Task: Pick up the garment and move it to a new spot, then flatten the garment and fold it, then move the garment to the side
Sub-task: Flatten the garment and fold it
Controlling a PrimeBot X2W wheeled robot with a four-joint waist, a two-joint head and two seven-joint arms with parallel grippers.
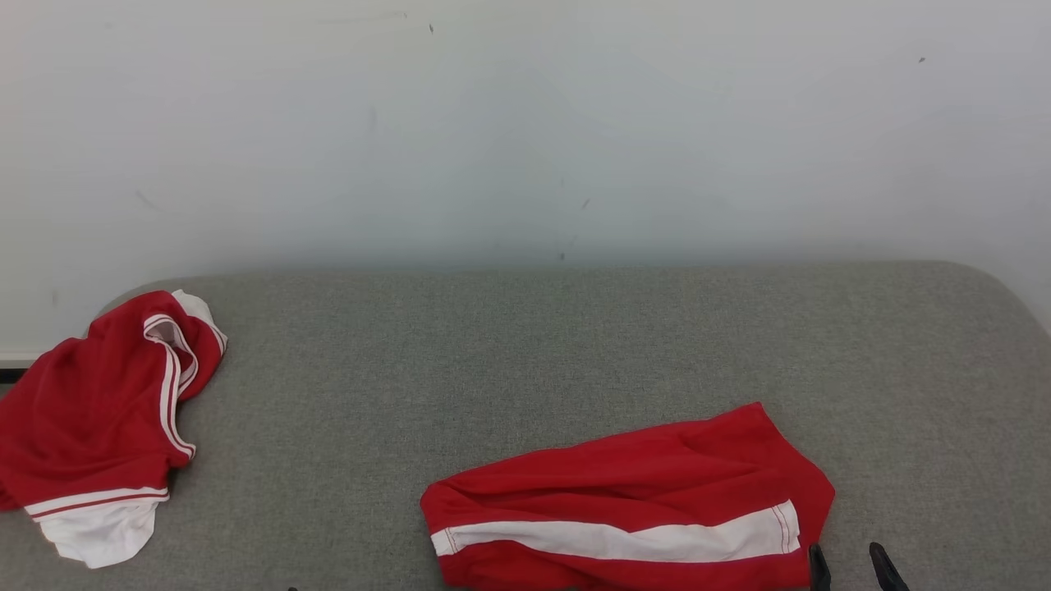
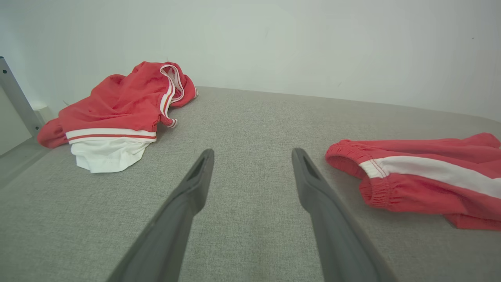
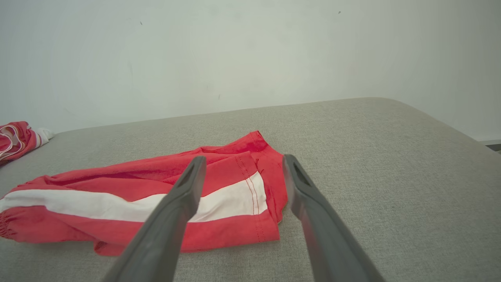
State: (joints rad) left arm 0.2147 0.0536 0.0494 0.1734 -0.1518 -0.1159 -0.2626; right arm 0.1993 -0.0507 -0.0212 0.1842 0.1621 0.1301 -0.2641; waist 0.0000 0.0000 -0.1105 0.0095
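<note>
The garment [image 1: 632,505], red shorts with a white side stripe, lies crumpled on the grey cushion [image 1: 525,345] near its front edge, right of centre. My right gripper [image 1: 851,568] stands open just past the shorts' right end, fingertips showing at the bottom of the head view. In the right wrist view the right gripper [image 3: 244,159] hovers open over the hem end of the shorts [image 3: 219,196], holding nothing. My left gripper [image 2: 253,154] is open above bare cushion, with the elastic waistband end of the shorts [image 2: 411,180] to its right.
A second red and white garment [image 1: 98,419], crumpled, lies at the cushion's far left edge, also the heap [image 2: 121,113] ahead-left of the left gripper. A pale wall [image 1: 525,123] runs behind the cushion. The cushion's right corner [image 3: 430,129] curves away.
</note>
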